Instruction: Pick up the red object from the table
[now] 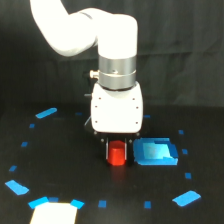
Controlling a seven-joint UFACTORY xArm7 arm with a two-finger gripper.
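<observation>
The red object (117, 154) is a small stubby red block standing on the black table (60, 160), just below the centre of the exterior view. My gripper (118, 151) comes straight down over it from the white wrist housing. Its two dark fingers (107, 150) stand close against the block's left and right sides, and the block fills the gap between them. The block's base looks level with the table surface. Its top shows just below the gripper body.
A flat blue square (156, 152) lies right beside the gripper, on the exterior view's right. Small blue tape marks (46, 113) dot the table. Larger blue patches (186, 198) and a bright white patch (54, 212) lie near the front edge.
</observation>
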